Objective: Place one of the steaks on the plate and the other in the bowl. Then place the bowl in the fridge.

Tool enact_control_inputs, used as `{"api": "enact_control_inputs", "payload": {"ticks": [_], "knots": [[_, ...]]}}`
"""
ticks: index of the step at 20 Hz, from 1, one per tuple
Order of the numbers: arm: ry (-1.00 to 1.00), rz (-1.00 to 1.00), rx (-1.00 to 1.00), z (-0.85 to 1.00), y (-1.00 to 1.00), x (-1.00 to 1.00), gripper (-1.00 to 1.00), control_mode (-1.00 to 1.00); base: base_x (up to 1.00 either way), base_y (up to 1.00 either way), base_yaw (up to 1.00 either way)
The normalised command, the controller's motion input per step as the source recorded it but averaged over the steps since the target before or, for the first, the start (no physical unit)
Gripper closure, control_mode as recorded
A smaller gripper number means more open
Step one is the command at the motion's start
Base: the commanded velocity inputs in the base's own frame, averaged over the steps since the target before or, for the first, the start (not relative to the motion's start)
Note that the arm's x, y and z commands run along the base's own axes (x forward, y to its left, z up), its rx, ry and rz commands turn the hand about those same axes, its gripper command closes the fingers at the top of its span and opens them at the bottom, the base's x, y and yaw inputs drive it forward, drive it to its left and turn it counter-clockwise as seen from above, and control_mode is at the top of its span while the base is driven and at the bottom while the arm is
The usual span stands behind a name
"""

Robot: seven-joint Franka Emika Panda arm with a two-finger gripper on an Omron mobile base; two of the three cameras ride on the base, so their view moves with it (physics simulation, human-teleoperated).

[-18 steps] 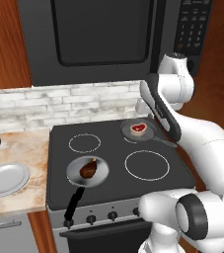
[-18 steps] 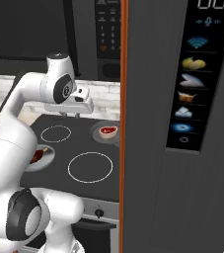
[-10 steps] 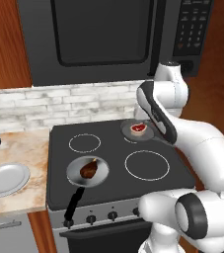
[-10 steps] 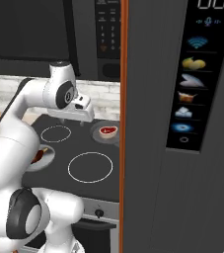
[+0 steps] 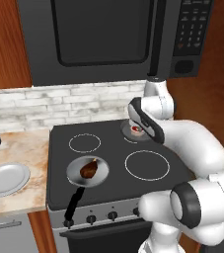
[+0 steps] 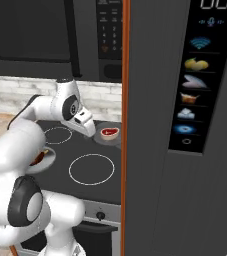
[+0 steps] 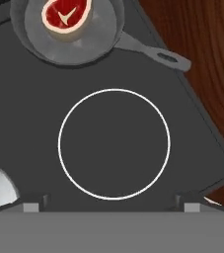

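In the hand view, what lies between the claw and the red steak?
A bare stretch of stovetop with one white burner ring; the red steak sits beyond, in a pan.

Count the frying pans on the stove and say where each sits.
2. One pan on the front left burner holds the brown steak; the other pan on the back right burner holds the red steak.

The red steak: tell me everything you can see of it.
The red steak is a small, roughly heart-shaped cut of raw-looking meat, bright red with a pale fatty rim and a pale Y-shaped mark near its middle. It lies flat inside a grey frying pan on a back burner of the black stove, near the pan's middle. Nothing else touches it. In the left base view the arm partly hides it.
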Motion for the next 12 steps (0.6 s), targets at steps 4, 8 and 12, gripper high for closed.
{"api": "enact_control_inputs", "payload": {"ticks": [4,8,12], "knots": [[0.0,-0.18,0.0,-0.4,-0.19,0.77,-1.0,-1.0,0.0,0.0,0.0],[0.0,-0.01,0.01,-0.1,-0.36,0.88,-1.0,-1.0,0.0,0.0,0.0],[0.0,0.0,0.01,-0.14,-0.28,0.75,-1.0,-1.0,0.0,0.0,0.0]]}}
